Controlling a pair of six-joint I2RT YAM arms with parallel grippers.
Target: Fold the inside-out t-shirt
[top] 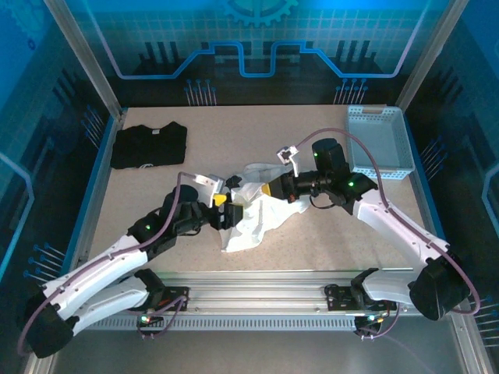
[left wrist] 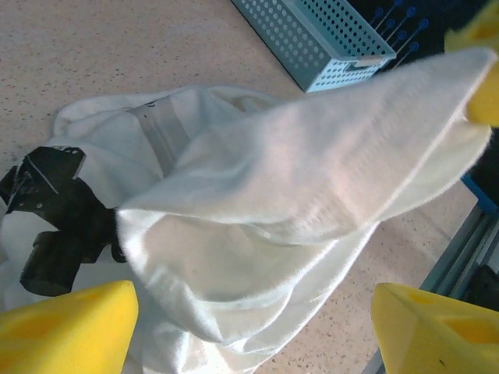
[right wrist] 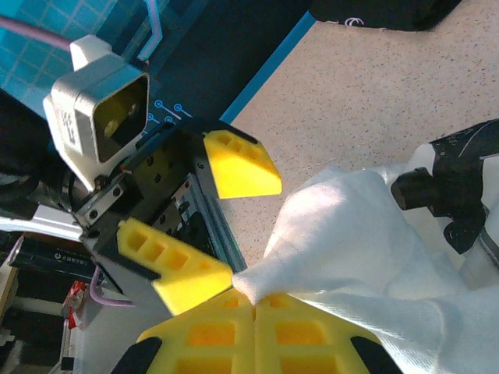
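The speckled beige table (top: 312, 241) carries a folded black t-shirt (top: 148, 146) at its far left corner and a pale blue perforated basket (top: 377, 113) at its far right. The white inside-out t-shirt (top: 253, 222) lies crumpled near the middle, partly raised off the surface.

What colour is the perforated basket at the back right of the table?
The basket is light blue, clearest from the top external view.

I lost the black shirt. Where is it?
In the top view the black t-shirt lies folded in the far left corner, apart from the white t-shirt in the middle.
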